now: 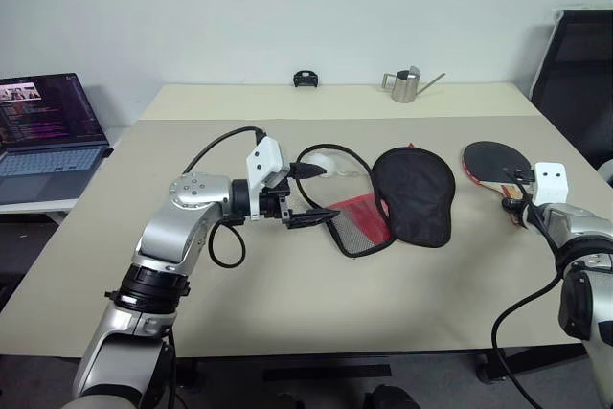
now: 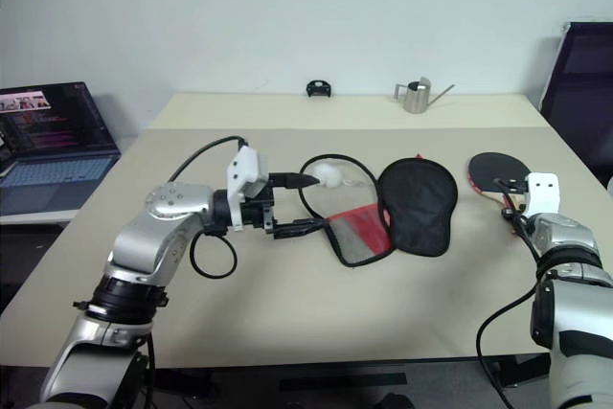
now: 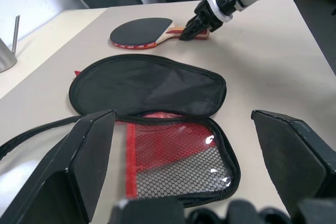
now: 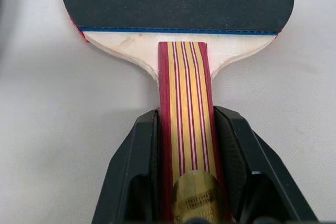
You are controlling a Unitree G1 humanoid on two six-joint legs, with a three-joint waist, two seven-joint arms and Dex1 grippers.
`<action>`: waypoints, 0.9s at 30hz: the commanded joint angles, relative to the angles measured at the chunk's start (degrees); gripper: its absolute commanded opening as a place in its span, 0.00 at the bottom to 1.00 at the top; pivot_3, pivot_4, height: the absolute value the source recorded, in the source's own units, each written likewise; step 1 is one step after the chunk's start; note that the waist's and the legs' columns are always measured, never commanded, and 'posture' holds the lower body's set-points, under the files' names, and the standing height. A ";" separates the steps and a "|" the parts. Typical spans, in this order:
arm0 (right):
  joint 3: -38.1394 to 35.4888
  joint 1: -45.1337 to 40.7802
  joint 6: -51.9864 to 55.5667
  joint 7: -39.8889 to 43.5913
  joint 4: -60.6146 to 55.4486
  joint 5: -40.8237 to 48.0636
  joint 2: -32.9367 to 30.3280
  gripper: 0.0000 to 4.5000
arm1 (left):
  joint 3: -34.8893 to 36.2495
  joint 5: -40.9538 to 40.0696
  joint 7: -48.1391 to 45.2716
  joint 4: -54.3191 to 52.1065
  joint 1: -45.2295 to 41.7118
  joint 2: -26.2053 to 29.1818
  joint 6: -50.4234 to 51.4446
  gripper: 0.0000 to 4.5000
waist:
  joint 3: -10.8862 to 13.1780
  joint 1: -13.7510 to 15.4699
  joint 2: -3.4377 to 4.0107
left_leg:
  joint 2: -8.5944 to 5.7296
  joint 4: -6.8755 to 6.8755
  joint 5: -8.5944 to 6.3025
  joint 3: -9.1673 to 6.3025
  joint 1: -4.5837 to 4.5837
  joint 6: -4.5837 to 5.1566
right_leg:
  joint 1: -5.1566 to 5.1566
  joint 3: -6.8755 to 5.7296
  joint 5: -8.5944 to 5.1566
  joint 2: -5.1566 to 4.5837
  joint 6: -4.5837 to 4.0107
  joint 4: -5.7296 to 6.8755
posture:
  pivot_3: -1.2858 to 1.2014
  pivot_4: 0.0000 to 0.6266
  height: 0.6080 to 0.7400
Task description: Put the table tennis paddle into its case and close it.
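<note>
The right claw pinches the table tennis paddle handle on the counter: lift it level, grip firm. The left claw gapes wide, empty, at the open case; steady that rim.

A wide beige table is carrying everything. A soft black fabric case with a red mesh panel is lying open near the middle, its zipper rim looping out toward a small white ball. Well apart, toward the right edge, a black-faced paddle with a striped wooden handle is lying flat. At the far edge, a small black object and a metal watering can are sitting.
</note>
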 commanded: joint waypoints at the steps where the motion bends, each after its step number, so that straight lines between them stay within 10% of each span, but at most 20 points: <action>1: -2.15 0.77 -0.74 -3.06 -1.71 1.74 0.56 0.27 | 2.44 -0.20 0.78 -1.15 -0.06 1.11 -1.02 1.00 | 0.00 -0.05 -0.01 | 0.00 0.01 0.00 0.00 0.00 0.00 | 0.00 0.01 0.02 0.00 0.00 0.00 | 0.52 0.24 1.00; 10: -4.47 0.16 2.58 -4.71 -12.00 5.15 0.84 0.27 | 4.11 -0.56 1.62 -1.89 1.61 2.85 -0.76 1.00 | 0.02 -0.09 0.04 | 0.00 -0.01 0.02 0.00 -0.07 0.00 | -0.06 0.01 0.09 0.00 0.00 -0.04 | 0.52 0.24 1.00; 16: -4.09 7.58 16.27 -4.44 -39.63 9.11 4.43 0.26 | 4.39 -0.57 1.89 -1.74 2.02 3.01 -0.96 1.00 | 0.02 -0.23 0.05 | 0.07 -0.05 0.01 -0.01 -0.11 0.00 | -0.10 -0.01 0.08 0.02 0.00 -0.11 | 0.52 0.24 1.00; 20: -5.02 12.07 23.45 -6.97 -53.26 10.98 7.03 0.00 | 4.14 -0.41 1.91 -1.36 1.99 2.82 -1.30 1.00 | 0.02 0.09 0.06 | 0.09 -0.03 0.01 -0.04 -0.09 0.01 | -0.10 -0.04 0.09 0.04 0.00 -0.02 | 0.52 0.24 1.00; 27: -6.41 15.45 23.34 -9.49 -54.23 10.57 7.46 0.00 | 3.82 -0.31 1.72 -0.82 1.57 2.61 -1.56 1.00 | 0.02 0.78 0.05 | 0.05 0.00 -0.09 -0.05 -0.09 0.18 | -0.10 -0.04 0.09 0.03 0.00 -0.02 | 0.52 0.24 1.00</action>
